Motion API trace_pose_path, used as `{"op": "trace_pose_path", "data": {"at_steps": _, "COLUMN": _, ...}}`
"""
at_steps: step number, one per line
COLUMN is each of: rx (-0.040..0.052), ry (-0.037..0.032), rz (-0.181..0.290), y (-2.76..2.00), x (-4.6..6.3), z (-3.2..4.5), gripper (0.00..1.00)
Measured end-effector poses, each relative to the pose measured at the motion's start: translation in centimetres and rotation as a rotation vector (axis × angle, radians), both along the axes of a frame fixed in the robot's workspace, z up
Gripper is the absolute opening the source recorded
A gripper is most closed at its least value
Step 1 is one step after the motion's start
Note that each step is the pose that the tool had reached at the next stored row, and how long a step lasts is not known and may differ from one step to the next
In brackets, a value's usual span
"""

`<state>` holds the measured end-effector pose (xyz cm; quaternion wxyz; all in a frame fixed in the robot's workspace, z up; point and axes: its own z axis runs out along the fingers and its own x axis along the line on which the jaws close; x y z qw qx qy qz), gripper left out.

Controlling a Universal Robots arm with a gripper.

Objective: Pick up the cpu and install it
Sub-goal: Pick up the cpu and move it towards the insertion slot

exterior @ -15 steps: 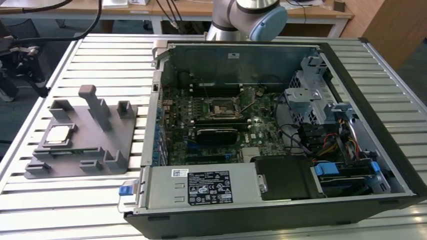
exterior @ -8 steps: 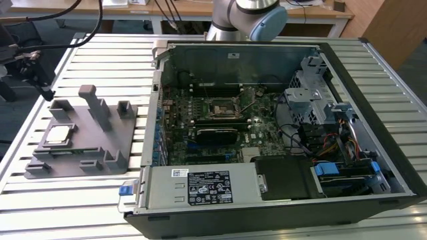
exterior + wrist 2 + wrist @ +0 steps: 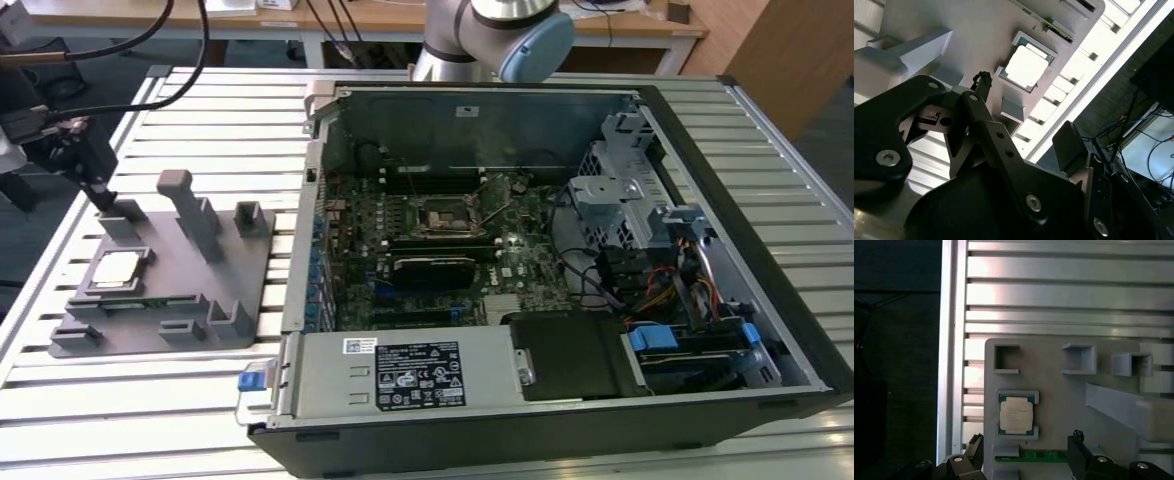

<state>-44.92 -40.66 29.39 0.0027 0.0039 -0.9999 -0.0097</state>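
The cpu [image 3: 118, 268] is a small silver-topped square chip lying flat in a recess of the grey fixture plate [image 3: 200, 300], at the exterior view's left. It also appears in the first wrist view [image 3: 1016, 415] and the second wrist view [image 3: 1026, 66]. My gripper [image 3: 96, 190] hangs above the plate's far end, a little beyond the cpu and not touching it. Its black fingers [image 3: 1076, 440] stand apart with nothing between them, so the gripper [image 3: 1026, 440] is open, as the second wrist view [image 3: 1026, 107] confirms. The black motherboard socket [image 3: 441, 218] sits inside the open computer case.
Upright grey posts [image 3: 180, 195] rise from the fixture plate close to the gripper. The open computer case [image 3: 534, 250] fills the middle and right of the slatted metal table [image 3: 134, 400]. A green memory strip [image 3: 1039, 456] lies on the plate beside the cpu.
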Motion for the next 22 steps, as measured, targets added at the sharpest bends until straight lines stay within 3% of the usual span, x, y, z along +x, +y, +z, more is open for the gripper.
{"op": "trace_pose_path", "data": {"at_steps": 22, "rx": 0.0003, "ry": 0.0000, "rz": 0.000, "y": 0.00, "x": 0.0, "z": -1.55, "gripper": 0.76}}
